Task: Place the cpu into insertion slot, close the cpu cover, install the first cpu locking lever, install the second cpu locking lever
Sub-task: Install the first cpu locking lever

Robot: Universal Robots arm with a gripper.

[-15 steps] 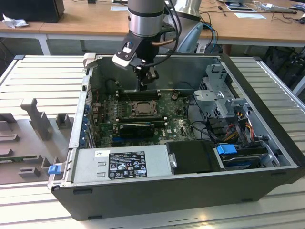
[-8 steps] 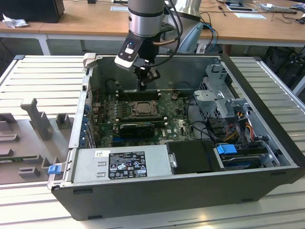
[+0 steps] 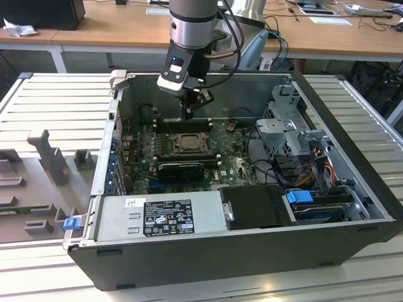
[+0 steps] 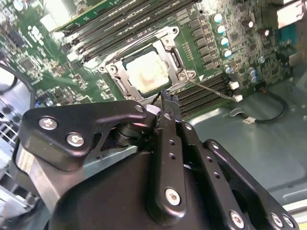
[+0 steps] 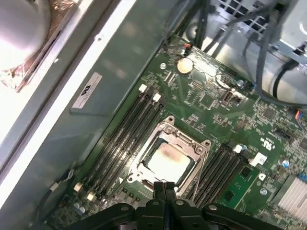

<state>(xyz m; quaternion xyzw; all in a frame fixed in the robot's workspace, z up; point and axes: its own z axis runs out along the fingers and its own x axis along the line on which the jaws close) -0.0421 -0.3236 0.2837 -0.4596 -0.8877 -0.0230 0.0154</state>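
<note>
hovering the black metal gripper (image 5: 164,187), fingertips pinched together and empty, just above the dark-rimmed square insertion slot (image 3: 182,143), with the pale silver square cpu (image 5: 165,160) lying seated under the lowered thin silver-grey frame cover (image 5: 184,140); seemingly tackling the levers, needing a fine push on the thin silver wire lever (image 4: 211,89).

- The arm (image 3: 191,28) is held upright in the exterior view, its end pointed downward.
- The tool (image 3: 187,112) is hung below it, tilted slightly.
- Its fingers (image 5: 160,188) are seen pressed together, with nothing gripped between them.
</note>
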